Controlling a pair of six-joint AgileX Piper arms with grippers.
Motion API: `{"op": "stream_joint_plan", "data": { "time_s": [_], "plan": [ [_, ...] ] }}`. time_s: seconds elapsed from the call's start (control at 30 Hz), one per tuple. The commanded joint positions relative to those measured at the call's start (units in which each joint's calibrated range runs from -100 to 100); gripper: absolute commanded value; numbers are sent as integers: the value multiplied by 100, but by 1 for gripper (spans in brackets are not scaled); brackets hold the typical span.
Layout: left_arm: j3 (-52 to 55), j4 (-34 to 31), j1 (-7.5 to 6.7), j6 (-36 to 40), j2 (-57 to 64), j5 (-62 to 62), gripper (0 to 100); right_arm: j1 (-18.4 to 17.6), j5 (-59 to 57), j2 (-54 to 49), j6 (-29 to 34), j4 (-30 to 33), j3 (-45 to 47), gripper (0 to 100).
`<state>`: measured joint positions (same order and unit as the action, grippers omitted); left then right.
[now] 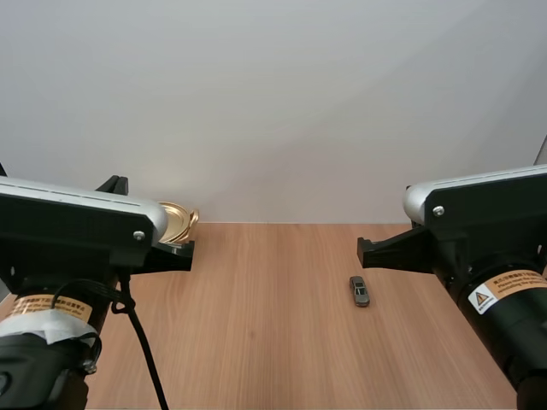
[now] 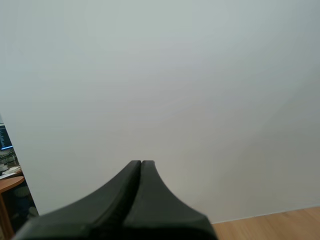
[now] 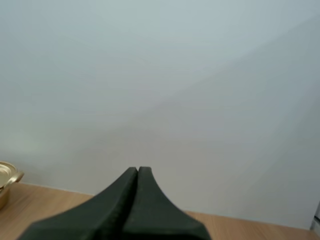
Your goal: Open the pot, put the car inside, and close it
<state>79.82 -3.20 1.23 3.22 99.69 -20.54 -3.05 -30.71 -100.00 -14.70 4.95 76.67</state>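
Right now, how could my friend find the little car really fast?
Look at the wooden table, on its right half. Near the right gripper lies the car. It is tiny, dark grey and alone, far from the gold pot at the left.

Soft, even light falls across the desk; the wall behind is brightest just above it. The golden pot carries a mild glint; the car casts barely any shadow.
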Motion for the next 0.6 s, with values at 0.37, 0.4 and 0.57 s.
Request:
{"op": "stream_joint_plan", "data": {
  "time_s": [0.37,0.4,0.57],
  "plan": [
    [-2117,34,444,151,-2992,-2488,0,-32,-1420,0,-696,-307,-14,0],
    [-2341,75,459,100,-3291,-2613,0,-32,-1452,0,-789,-424,-14,0],
    [-3641,510,459,-659,-4804,-3701,0,-32,-1562,0,-914,-495,-14,0]
  ]
}}
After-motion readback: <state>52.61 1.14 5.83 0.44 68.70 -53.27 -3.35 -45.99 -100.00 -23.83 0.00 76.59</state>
